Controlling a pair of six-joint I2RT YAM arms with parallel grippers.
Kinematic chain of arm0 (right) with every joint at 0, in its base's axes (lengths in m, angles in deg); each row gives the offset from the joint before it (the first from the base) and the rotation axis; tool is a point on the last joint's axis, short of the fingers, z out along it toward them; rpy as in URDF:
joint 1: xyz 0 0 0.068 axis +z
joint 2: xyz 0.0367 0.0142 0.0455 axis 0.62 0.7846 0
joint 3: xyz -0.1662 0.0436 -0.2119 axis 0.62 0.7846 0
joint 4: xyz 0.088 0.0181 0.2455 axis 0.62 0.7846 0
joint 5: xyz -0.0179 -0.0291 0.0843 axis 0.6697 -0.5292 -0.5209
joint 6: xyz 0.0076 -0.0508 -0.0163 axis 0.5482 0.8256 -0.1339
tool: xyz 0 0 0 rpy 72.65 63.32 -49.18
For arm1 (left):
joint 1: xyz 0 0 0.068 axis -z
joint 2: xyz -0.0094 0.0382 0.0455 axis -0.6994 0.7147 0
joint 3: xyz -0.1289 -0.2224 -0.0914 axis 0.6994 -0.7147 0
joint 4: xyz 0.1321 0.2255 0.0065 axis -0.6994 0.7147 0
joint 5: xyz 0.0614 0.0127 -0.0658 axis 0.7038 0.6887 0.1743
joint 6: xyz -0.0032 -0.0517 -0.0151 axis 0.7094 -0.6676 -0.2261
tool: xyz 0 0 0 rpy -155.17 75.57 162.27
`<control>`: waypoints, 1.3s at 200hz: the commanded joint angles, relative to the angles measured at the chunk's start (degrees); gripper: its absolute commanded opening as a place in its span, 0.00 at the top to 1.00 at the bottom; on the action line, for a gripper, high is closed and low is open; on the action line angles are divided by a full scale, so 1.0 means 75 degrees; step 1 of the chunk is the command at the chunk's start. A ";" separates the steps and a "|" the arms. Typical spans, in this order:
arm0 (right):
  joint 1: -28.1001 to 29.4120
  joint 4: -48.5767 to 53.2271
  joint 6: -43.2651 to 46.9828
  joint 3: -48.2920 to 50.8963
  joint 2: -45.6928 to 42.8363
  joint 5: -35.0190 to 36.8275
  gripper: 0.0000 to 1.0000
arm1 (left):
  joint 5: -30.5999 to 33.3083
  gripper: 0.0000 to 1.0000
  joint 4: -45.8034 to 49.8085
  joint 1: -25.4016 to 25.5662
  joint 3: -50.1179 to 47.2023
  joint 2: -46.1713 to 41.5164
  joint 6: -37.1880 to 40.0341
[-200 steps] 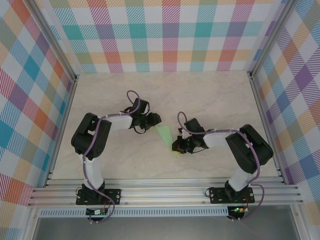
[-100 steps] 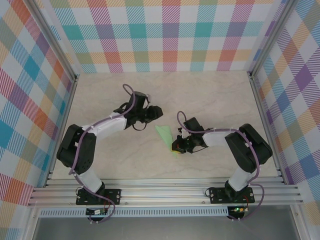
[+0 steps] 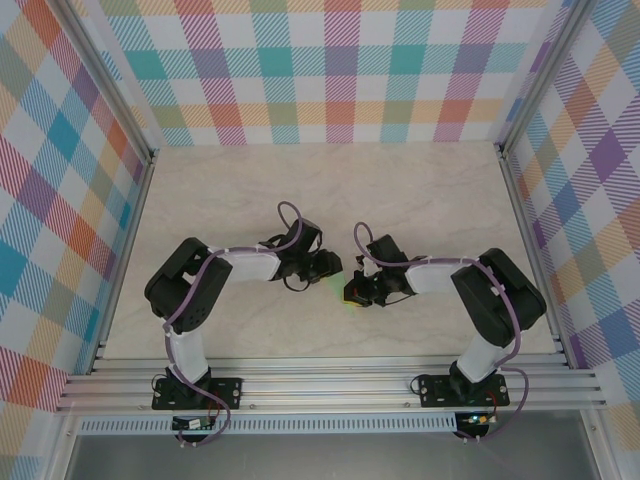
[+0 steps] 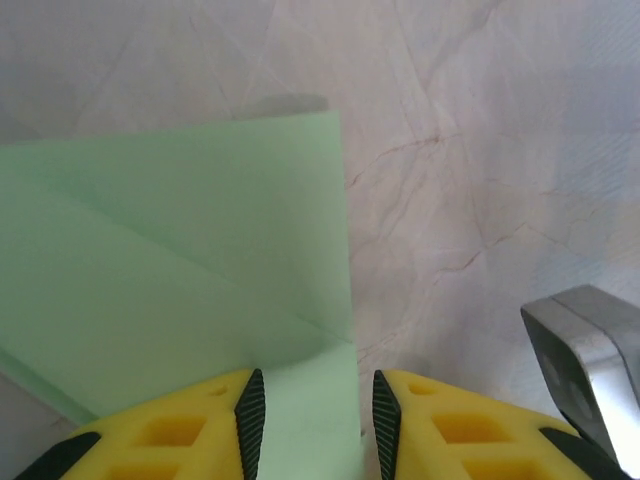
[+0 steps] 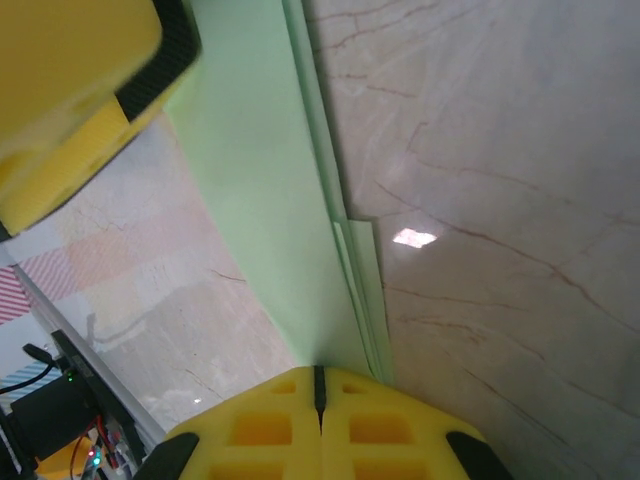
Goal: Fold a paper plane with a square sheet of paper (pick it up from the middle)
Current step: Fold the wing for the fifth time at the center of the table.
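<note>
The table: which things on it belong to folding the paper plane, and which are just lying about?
Job:
green paper
left gripper
right gripper, pinching the paper

Just there:
table
checked walls
metal rails

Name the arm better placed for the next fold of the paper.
Left. The left gripper hangs, jaws apart, over an edge of the paper, free to pinch or press. The right gripper is shut on the paper, likely anchoring it.

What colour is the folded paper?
Plain pale green; the paper shows best in the left wrist view.
</note>
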 commanded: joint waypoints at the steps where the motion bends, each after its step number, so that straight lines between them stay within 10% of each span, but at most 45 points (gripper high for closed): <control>1: 0.0049 0.0703 0.0156 0.0043 -0.0352 0.0132 0.97 | 0.0232 0.64 -0.0114 0.0005 -0.0181 0.0053 -0.0030; 97: 0.0413 0.0670 0.0300 -0.0270 0.0570 0.0134 0.96 | 0.0313 0.64 -0.0129 0.0005 -0.0284 0.0121 -0.0013; 260: 0.0413 0.1277 0.0438 0.1429 -0.1698 0.0728 0.91 | 0.0455 0.65 -0.0152 -0.0077 -0.0332 -0.0069 -0.0088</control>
